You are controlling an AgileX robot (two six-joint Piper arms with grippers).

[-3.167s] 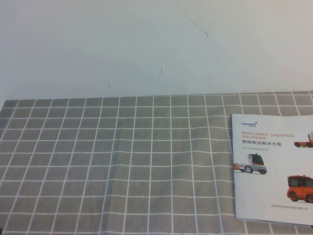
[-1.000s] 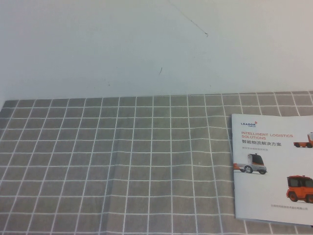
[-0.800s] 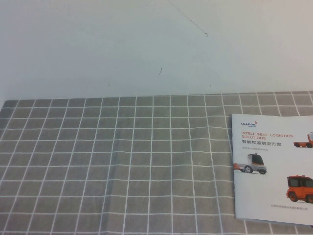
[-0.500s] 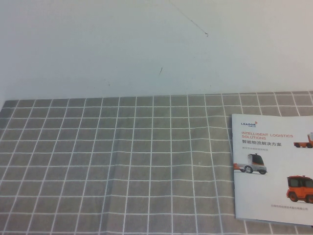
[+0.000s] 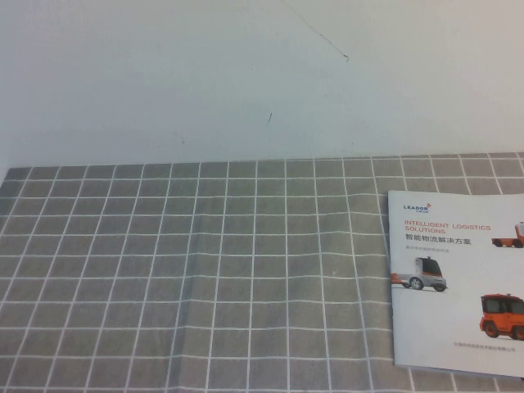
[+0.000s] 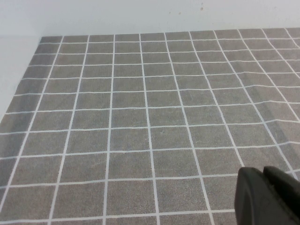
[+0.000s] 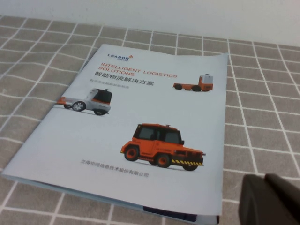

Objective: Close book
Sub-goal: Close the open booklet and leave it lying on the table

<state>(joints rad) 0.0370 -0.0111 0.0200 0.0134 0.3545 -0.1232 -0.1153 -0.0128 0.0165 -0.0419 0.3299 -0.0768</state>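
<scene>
Currently we see the book closed and lying flat, front cover up, on the grey checked cloth. Its right side runs past the edge of the high view. The cover is white and carries the line "INTELLIGENT LOGISTICS SOLUTIONS" above three vehicles: a white and orange van, an orange truck and an orange flat carrier. At the book's near edge the page block shows as thin stacked layers under the cover. Nothing rests on the book.

We find the right gripper just beside the book's near corner, as a dark body over the cloth and not touching the cover. We cannot tell how far apart its jaws stand, and we see nothing in its hold.

We find the left gripper over a bare stretch of cloth, on the far side of the crease from the book. We cannot tell its jaw setting either, and we see nothing in its hold.

Beyond the book's far edge the cloth ends at a white surface with a few faint marks.
</scene>
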